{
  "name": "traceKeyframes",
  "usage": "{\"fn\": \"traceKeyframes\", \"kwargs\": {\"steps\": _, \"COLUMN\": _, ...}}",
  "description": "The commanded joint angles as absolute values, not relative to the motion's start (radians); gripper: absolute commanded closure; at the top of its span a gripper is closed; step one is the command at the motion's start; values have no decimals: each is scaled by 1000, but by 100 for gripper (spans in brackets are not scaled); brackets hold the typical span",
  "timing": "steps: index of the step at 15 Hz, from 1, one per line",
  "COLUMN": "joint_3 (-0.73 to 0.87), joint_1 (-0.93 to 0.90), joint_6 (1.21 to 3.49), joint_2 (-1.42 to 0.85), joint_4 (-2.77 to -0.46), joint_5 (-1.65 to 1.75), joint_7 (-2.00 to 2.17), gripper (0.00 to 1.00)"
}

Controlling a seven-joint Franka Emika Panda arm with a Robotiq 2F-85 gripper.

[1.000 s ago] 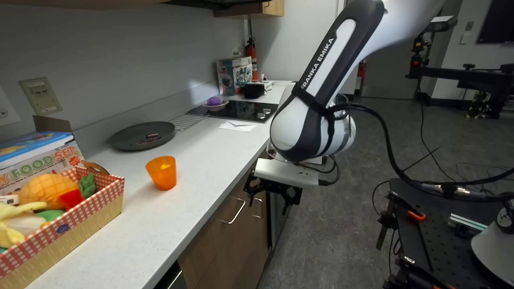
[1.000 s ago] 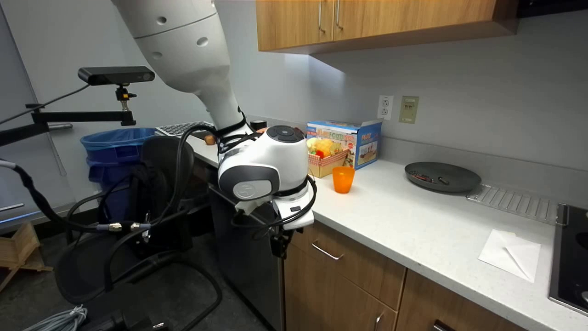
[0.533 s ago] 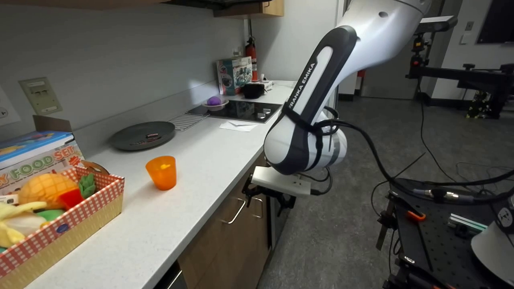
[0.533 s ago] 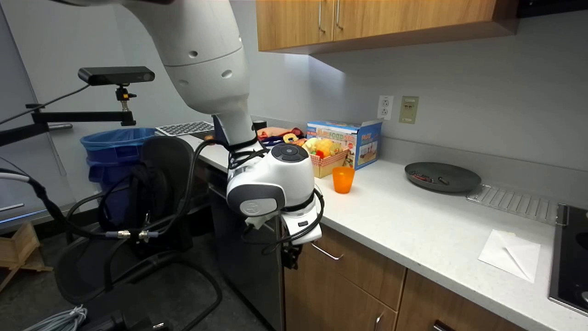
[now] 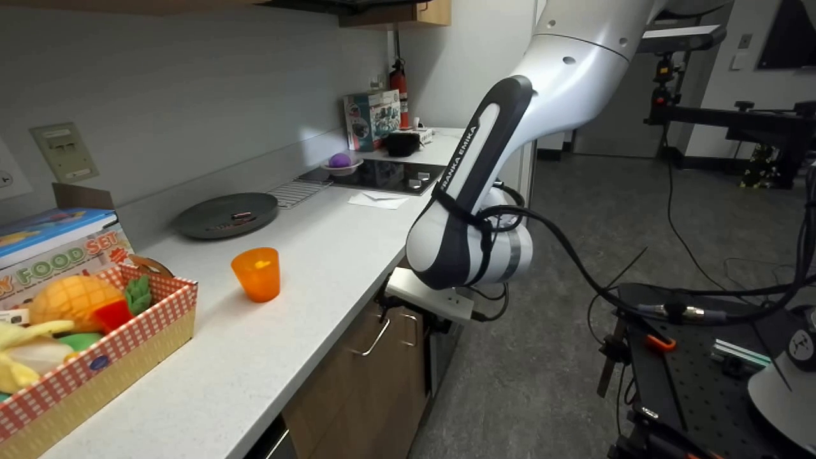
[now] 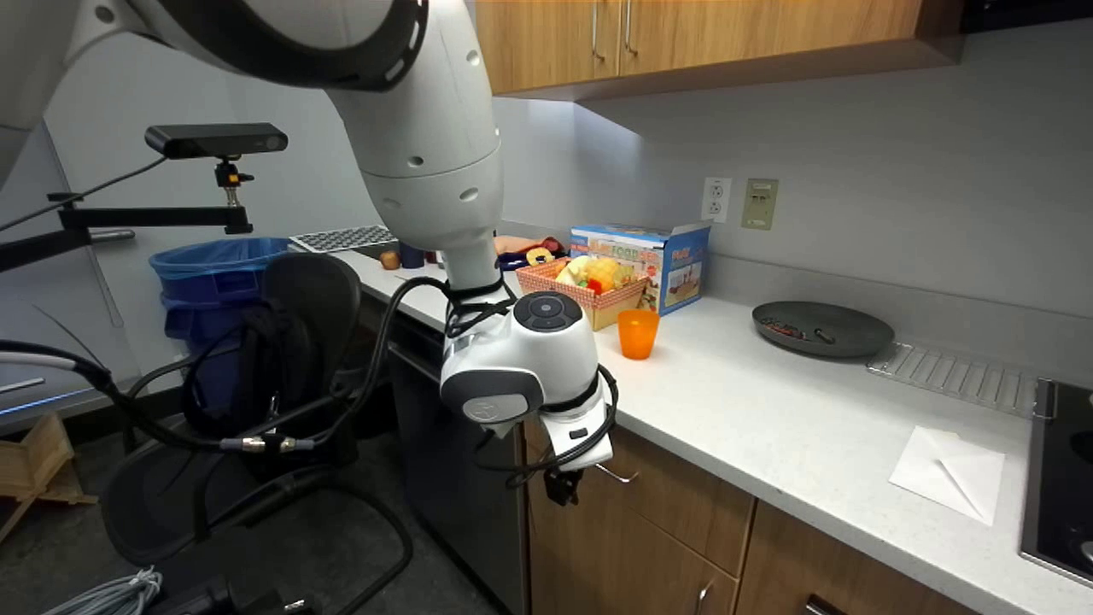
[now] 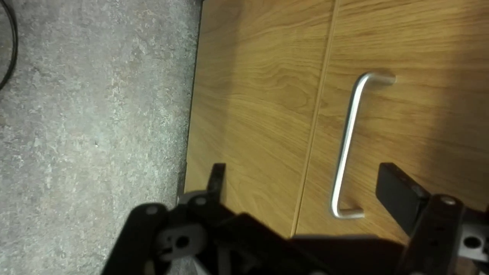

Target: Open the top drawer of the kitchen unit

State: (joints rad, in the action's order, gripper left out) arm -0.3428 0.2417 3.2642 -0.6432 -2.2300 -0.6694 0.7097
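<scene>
The top drawer [image 6: 675, 487] of the kitchen unit [image 6: 803, 427] is shut, with a brown wood-look front and a slim silver bar handle [image 6: 628, 477]. The drawer front also shows in an exterior view [image 5: 357, 331]. In the wrist view, the drawer front [image 7: 416, 126] fills the right side, with its handle [image 7: 347, 141] running up the picture. My gripper [image 7: 301, 170] is open and empty. The handle's lower end appears between its fingers; contact is not visible. In both exterior views, the gripper [image 6: 562, 487] hangs below the worktop edge, close to the drawer front, partly hiding the handle.
On the worktop stand an orange cup [image 5: 258, 274], a basket of toy food [image 5: 127, 344], a dark pan [image 5: 226, 215] and a wire rack [image 6: 956, 376]. A paper envelope [image 6: 948, 470] lies near the hob [image 6: 1063, 478]. A taller brown front [image 6: 615, 547] is below the drawer.
My arm has moved lower and closer to the kitchen unit, bringing the gripper over the drawer's handle area. The drawer stays shut and the worktop objects have not moved.
</scene>
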Motion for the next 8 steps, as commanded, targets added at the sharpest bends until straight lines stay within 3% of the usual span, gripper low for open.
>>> {"fn": "traceKeyframes", "kwargs": {"steps": 1, "joint_3": -422, "joint_1": 327, "joint_6": 3336, "joint_2": -723, "joint_4": -2189, "joint_5": -649, "joint_7": 688, "gripper": 0}}
{"fn": "traceKeyframes", "kwargs": {"steps": 8, "joint_3": -473, "joint_1": 398, "joint_6": 3399, "joint_2": -808, "joint_4": -2181, "joint_5": -597, "joint_7": 698, "gripper": 0}}
